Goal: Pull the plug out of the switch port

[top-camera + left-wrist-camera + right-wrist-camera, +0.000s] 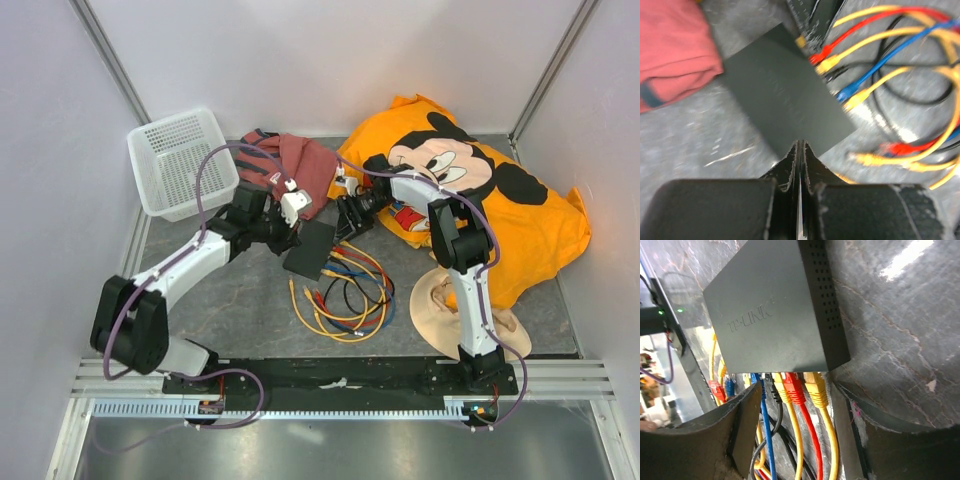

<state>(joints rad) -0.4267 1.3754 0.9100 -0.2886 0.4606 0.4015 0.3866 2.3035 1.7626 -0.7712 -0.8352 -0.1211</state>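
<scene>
The switch [308, 248] is a flat black box on the grey table; it also shows in the left wrist view [785, 95] and the right wrist view [770, 315]. Yellow [816, 389], red [795, 387], yellow, black and blue plugs sit in its sockets. My right gripper [792, 407] is open, its fingers [742, 432] on both sides of this row of plugs, close to the socket edge. My left gripper [801, 146] is shut and empty, its tips at the switch's opposite edge. In the top view the left gripper [290, 238] and the right gripper [348, 215] flank the switch.
Loose loops of yellow, red, blue and black cable [345, 295] lie right of the switch. A red cloth [290, 165] and a white basket [178, 160] are at the back left. An orange Mickey Mouse cushion [500, 210] and a beige item [440, 300] are on the right.
</scene>
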